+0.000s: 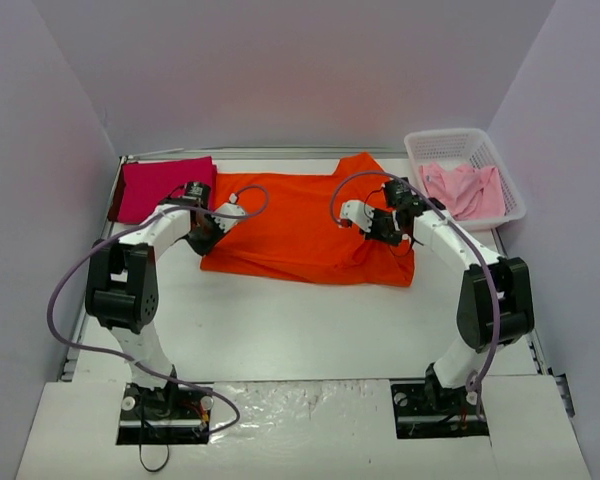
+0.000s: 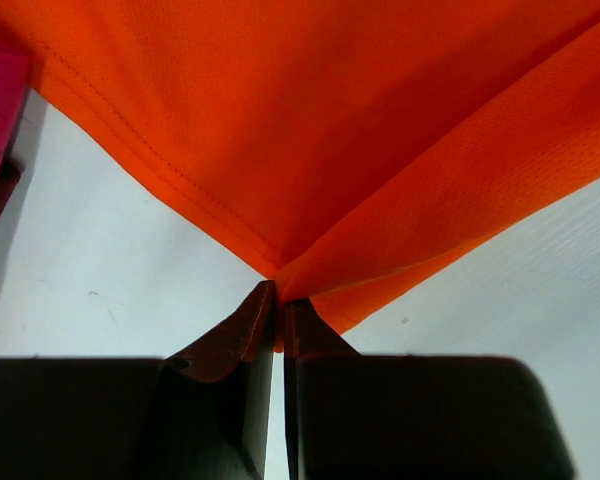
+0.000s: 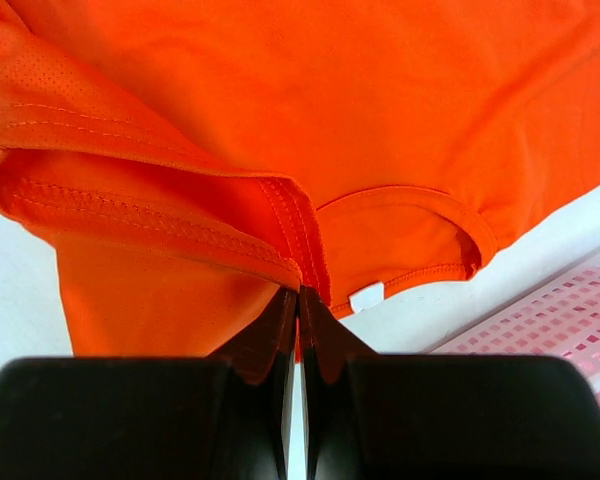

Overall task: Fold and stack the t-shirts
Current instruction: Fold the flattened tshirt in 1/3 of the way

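Two pinches, we see, on the orange t-shirt (image 1: 300,225), left gripper (image 2: 278,298) clamping its nine o'clock edge, right gripper (image 3: 298,295) clamping its three o'clock edge.

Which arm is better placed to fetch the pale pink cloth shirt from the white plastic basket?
Right, probably: right gripper sits by the basket with the pale pink shirt, though shut on the bright orange t-shirt.

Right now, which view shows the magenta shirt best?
Top external: nearly all of the magenta shirt shows, folded at far left beside the orange shirt. Left wrist catches only a sliver at its frame's left edge; right wrist shows none.
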